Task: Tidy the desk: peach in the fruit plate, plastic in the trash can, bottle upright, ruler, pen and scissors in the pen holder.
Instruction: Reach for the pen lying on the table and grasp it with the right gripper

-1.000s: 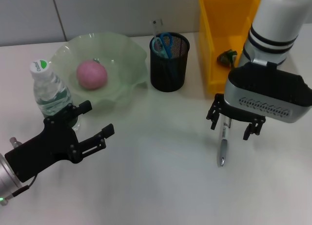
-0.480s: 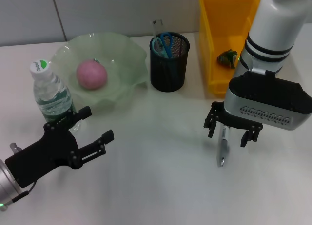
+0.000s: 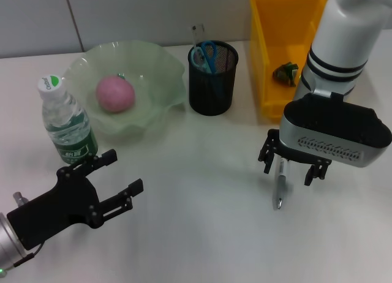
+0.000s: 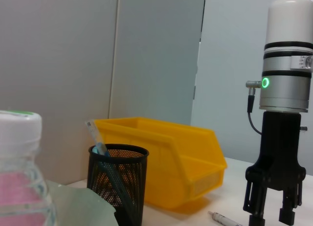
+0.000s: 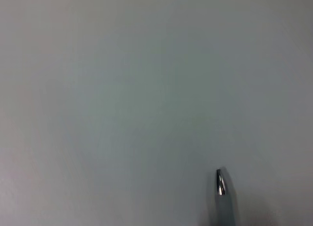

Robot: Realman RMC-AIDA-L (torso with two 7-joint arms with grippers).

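In the right half of the head view, the right gripper (image 3: 291, 165) points down over the white desk (image 3: 202, 173), its black fingers spread apart with the silver-tipped grey pen (image 3: 280, 184) lying on the desk between them, not clamped; the pen's metal tip points toward the lower edge of the frame. The right wrist view shows only that pen tip (image 5: 221, 182) on bare desk surface. At lower left, the left gripper (image 3: 113, 179) hovers with its black fingers apart and holding nothing, just below the clear plastic water bottle with a white-and-green cap (image 3: 66, 124), which stands upright. Above it, at upper left, the pink peach (image 3: 115, 94) sits in the pale green wavy-rimmed fruit plate (image 3: 160, 65). At upper centre, the black mesh pen holder (image 3: 212, 87) contains the blue-handled scissors (image 3: 204, 54) and the clear ruler (image 3: 195, 35). At upper right, the yellow plastic bin (image 3: 264, 56) holds a crumpled dark green piece of plastic (image 3: 285, 72).
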